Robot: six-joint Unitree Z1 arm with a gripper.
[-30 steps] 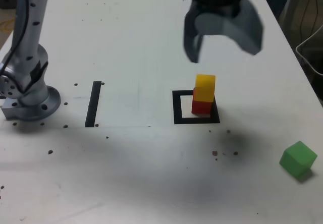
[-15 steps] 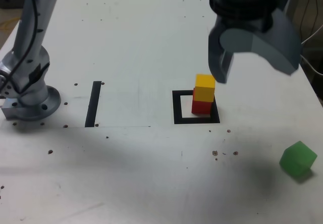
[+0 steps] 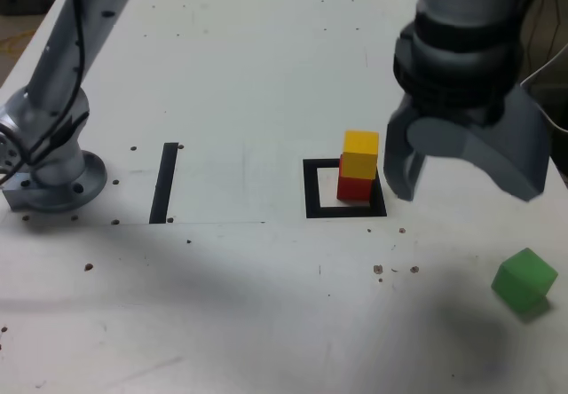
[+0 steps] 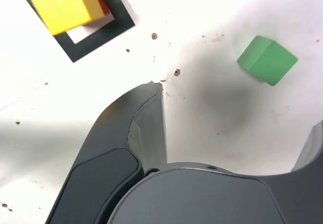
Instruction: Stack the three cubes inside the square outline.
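We see the yellow cube sitting on the red cube inside the square outline, near the middle of the white table. The green cube sits alone by the exterior view's right edge. Our gripper hangs between them, jaws wide apart, holding nothing.

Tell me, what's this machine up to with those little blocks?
It is stacking cubes inside the black square. The yellow cube already sits on the red cube there. The gripper is open and empty, above the table between that stack and the green cube, which lies alone outside the square.
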